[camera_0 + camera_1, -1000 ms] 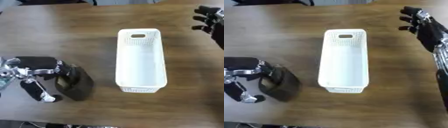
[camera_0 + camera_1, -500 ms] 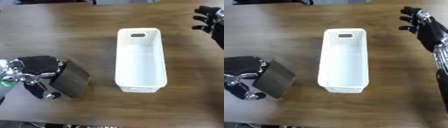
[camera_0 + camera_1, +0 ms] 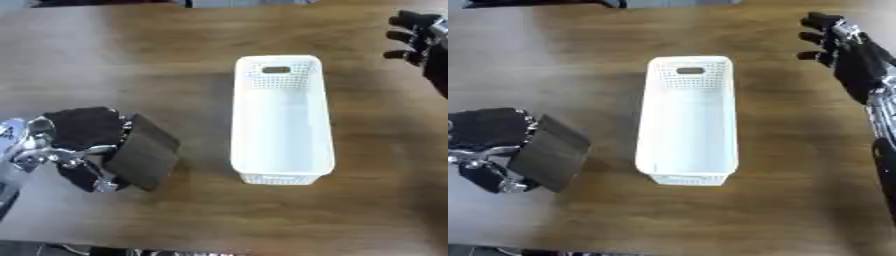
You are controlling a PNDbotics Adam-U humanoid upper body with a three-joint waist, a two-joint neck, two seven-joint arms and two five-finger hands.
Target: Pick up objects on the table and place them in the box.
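Left hand [image 3: 79, 135] grips container [image 3: 144, 152] (left of white box).

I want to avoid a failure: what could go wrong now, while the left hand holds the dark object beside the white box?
The dark hollow container sits tilted in the left hand, held near one edge, so it might slip. It may also catch the rim of the white box on the way in.

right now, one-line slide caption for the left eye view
Left hand grips a dark hollow container beside the empty white box; right hand idles open at the far right.
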